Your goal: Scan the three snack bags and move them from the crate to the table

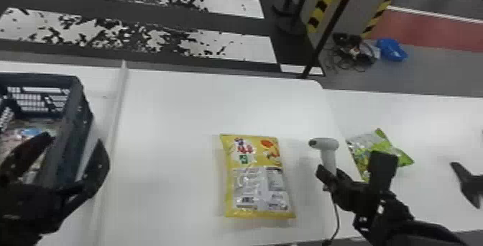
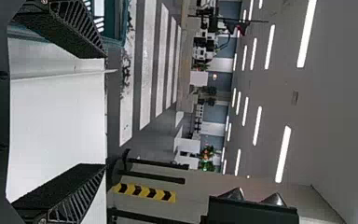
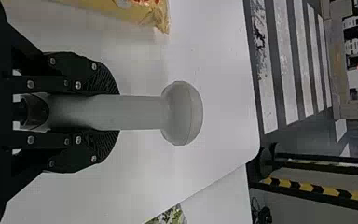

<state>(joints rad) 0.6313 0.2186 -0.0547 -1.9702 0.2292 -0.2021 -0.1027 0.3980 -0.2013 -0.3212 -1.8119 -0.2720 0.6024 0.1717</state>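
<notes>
One scanner [image 1: 327,148] inside right claw [image 1: 329,177]

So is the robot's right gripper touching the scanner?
Touching. The right wrist view shows the right gripper with the scanner held between its two fingers, one against each side.

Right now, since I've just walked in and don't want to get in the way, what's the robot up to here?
The robot's right gripper holds a light gray scanner by its handle, to the right of a yellow snack bag on the table. Its left gripper is open at the crate, holding nothing. A green bag lies farther right. Something is in the crate too, but whether it is the third bag I can't tell.
</notes>
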